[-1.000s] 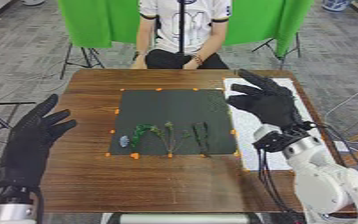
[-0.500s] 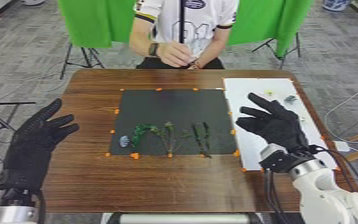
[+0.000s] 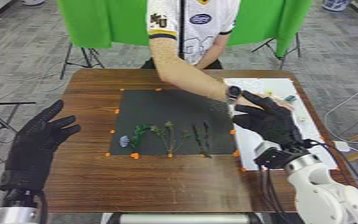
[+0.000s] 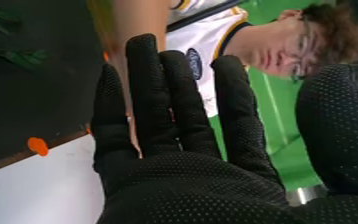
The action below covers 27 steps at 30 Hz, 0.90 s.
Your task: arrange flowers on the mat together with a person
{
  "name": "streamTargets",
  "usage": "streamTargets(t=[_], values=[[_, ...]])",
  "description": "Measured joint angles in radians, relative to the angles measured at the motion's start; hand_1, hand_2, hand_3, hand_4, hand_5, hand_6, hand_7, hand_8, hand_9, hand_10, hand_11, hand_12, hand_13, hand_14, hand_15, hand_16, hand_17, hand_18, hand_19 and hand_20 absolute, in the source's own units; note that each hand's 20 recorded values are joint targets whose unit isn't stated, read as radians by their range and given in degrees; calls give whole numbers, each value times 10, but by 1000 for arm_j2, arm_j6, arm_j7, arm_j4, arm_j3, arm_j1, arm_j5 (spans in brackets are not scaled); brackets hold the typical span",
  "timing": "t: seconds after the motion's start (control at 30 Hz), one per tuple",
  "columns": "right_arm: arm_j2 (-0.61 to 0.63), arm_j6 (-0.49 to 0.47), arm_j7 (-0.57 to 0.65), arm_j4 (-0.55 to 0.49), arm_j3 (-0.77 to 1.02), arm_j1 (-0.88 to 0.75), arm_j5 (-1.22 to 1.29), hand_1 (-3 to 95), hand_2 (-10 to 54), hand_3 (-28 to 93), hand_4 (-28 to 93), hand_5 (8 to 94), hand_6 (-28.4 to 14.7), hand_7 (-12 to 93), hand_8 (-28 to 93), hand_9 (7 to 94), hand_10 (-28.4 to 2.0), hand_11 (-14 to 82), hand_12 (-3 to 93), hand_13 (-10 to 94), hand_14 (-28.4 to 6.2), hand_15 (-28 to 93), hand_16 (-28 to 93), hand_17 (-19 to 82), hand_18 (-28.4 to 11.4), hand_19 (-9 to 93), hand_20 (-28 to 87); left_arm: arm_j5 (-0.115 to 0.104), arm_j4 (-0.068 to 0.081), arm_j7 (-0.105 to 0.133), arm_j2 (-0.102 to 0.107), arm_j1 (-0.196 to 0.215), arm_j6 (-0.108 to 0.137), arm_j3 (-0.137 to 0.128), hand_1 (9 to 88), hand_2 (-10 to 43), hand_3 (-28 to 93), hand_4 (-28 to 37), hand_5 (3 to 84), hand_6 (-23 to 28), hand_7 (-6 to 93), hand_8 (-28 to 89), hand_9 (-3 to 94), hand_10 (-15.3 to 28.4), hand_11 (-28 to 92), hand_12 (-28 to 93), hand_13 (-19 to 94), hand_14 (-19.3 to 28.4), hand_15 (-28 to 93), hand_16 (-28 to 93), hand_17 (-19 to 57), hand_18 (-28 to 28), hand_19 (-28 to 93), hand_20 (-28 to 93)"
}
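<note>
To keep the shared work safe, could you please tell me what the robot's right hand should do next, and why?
Probably draw the right hand back slightly: it hangs over the white sheet, its fingers close to the person's arm, which stretches across the dark mat to that same sheet.

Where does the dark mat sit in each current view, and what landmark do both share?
Head view: the dark mat lies mid-table, green sprigs along the edge nearer the robot.
Right wrist view: beside the right hand, on the side away from its thumb.
Shared landmark: the white sheet next to the mat.
</note>
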Motion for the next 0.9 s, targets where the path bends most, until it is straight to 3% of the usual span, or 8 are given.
streamTargets(t=[0.37,0.6,0.9], values=[[2,0,2,9,-20,20,4,222,71,762,-266,476,2,134,-113,492,-182,169,150,405,-185,504,104,87,-224,531,174,-1,2,23,5,-4,9,18,214,5,792,-283,333,60,159,-106,345,195,269,118,245,271,547,-90,-96,228,480,156],[4,3,2,9,-19,21,9,221,72,760,-267,479,0,134,-113,494,-183,172,149,407,-184,509,102,88,-223,532,175,-2,11,26,19,-32,13,48,215,6,792,-283,334,60,160,-107,347,197,271,117,245,272,549,-91,-96,228,480,156],[6,5,2,9,-19,21,10,220,74,760,-266,482,-2,134,-113,496,-184,175,148,408,-184,513,100,89,-220,533,177,-2,11,26,24,-34,14,49,216,8,793,-283,335,61,161,-108,348,196,273,117,246,272,551,-92,-96,228,481,155]])
